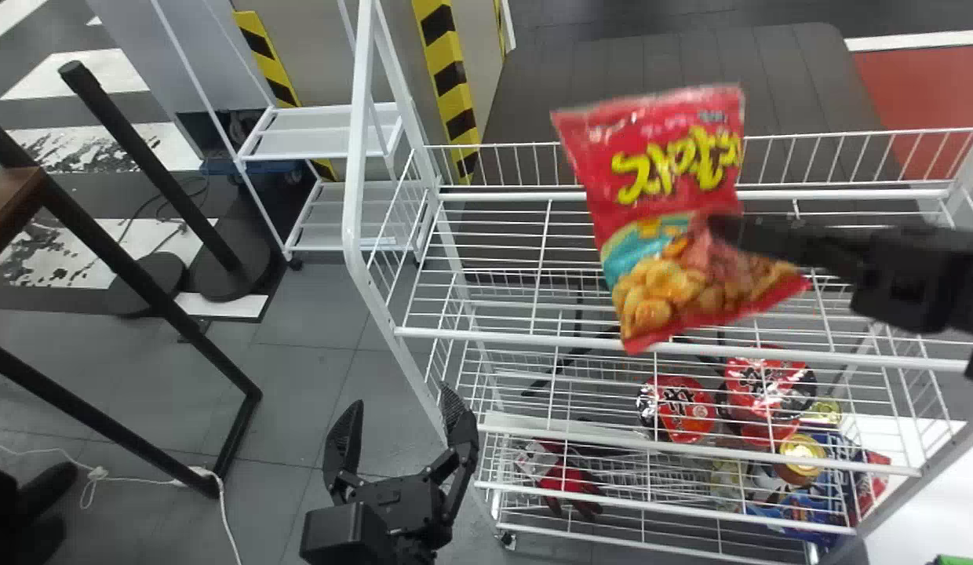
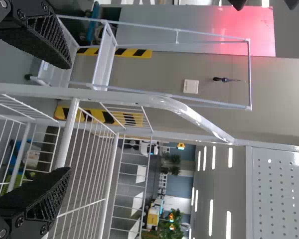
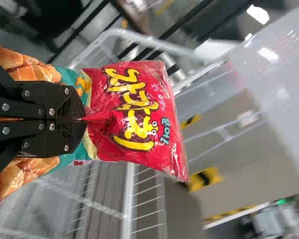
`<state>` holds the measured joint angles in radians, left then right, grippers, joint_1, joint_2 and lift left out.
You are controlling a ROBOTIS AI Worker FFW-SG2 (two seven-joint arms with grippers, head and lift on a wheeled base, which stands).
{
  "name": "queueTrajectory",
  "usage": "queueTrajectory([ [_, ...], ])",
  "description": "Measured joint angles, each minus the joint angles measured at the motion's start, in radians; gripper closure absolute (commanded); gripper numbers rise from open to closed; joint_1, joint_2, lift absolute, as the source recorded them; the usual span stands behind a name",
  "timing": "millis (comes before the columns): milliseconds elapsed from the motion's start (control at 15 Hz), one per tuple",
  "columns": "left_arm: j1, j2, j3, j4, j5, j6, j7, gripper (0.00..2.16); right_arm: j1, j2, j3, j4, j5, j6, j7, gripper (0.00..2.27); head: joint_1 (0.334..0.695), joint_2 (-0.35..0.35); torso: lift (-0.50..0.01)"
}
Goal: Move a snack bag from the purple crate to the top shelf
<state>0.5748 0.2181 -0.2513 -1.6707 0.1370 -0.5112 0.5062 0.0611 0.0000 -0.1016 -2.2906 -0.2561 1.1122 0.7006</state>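
Head view: your right pincer (image 1: 722, 230) grips one snack bag (image 1: 651, 157), red, yellow lettering, upper right; your left pincer (image 1: 400, 416), bottom centre, stands wide. Two red tubs (image 1: 679, 412), lower right.

Left of the white rectangular metal-wire rack (image 1: 359, 157) stands a black angular metal frame (image 1: 151, 293); round red plastic-wrapped bowls (image 1: 683, 410) sit beneath its top shelf (image 1: 494, 337), rightward.

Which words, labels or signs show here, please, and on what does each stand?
Large yellow lettering: on the red part of the snack bag.
Smaller blue-green lettering: beside it, on the same bag.
Print on the red-topped cups lower in the white rack: too small to read.
Print on the blue packaging: too small to read.
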Motion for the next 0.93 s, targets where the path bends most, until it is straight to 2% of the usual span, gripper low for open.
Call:
queueTrajectory([
  [533, 0.0, -0.005, 0.0, 0.006, -0.002, -0.002, 0.002, 0.08, 0.022, 0.0, 0.073, 0.218, 0.095, -0.569, -0.014, 1.74, 0.695, 0.21, 0.0],
  [933, 0.0, -0.005, 0.0, 0.01, -0.005, -0.01, 0.002, 0.08, -0.032, 0.0, 0.153, 0.492, 0.119, -0.844, -0.13, 1.74, 0.695, 0.217, 0.0],
])
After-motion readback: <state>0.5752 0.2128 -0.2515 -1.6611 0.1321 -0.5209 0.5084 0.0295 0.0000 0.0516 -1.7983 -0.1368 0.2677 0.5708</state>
